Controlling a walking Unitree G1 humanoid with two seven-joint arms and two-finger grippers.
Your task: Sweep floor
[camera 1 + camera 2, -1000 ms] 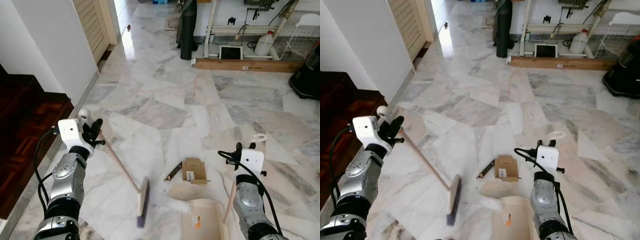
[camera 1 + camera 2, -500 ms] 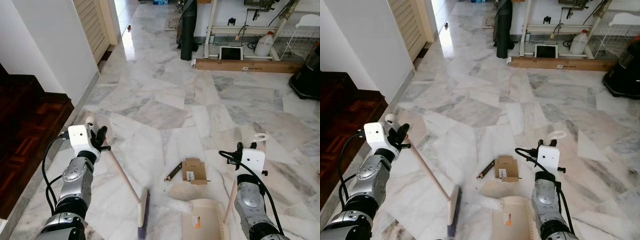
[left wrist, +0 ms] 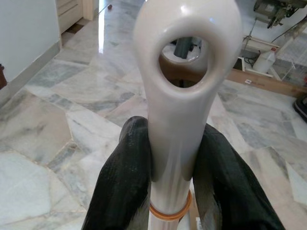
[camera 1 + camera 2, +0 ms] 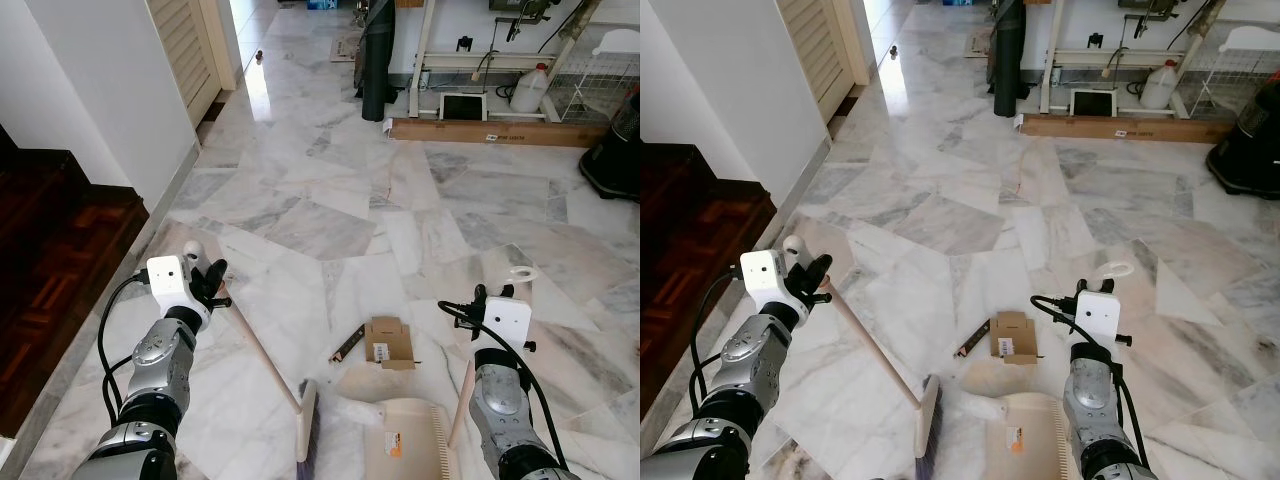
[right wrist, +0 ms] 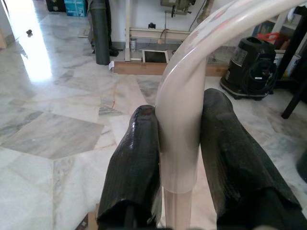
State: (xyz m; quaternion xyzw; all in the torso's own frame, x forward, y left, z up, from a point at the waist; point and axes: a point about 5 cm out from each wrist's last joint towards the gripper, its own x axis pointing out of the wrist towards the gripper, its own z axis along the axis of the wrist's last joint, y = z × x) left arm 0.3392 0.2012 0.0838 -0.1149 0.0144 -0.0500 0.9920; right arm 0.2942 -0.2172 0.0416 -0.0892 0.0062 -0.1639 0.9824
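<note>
My left gripper (image 4: 207,283) is shut on the cream broom handle (image 4: 255,345), near its looped top end (image 3: 187,62). The broom's head (image 4: 306,435) rests on the marble floor, just left of the cream dustpan (image 4: 400,440). My right gripper (image 4: 498,298) is shut on the dustpan handle (image 4: 461,395), whose cream loop (image 5: 192,96) sits between its black fingers (image 5: 136,163). A flattened cardboard piece (image 4: 388,341) and a dark stick (image 4: 346,343) lie on the floor just beyond the dustpan, with a beige scrap (image 4: 992,377) at its mouth.
A white wall (image 4: 110,90) and a dark wooden step (image 4: 50,250) bound the left side. At the far end stand a wooden plank (image 4: 490,130), a white jug (image 4: 528,88), a dark rolled-up mat (image 4: 377,60) and a black vacuum (image 4: 615,150). Open marble floor lies ahead.
My left gripper has come down and inward, and the broom head has slid right across the floor to the dustpan's left edge. The right gripper and dustpan have stayed put.
</note>
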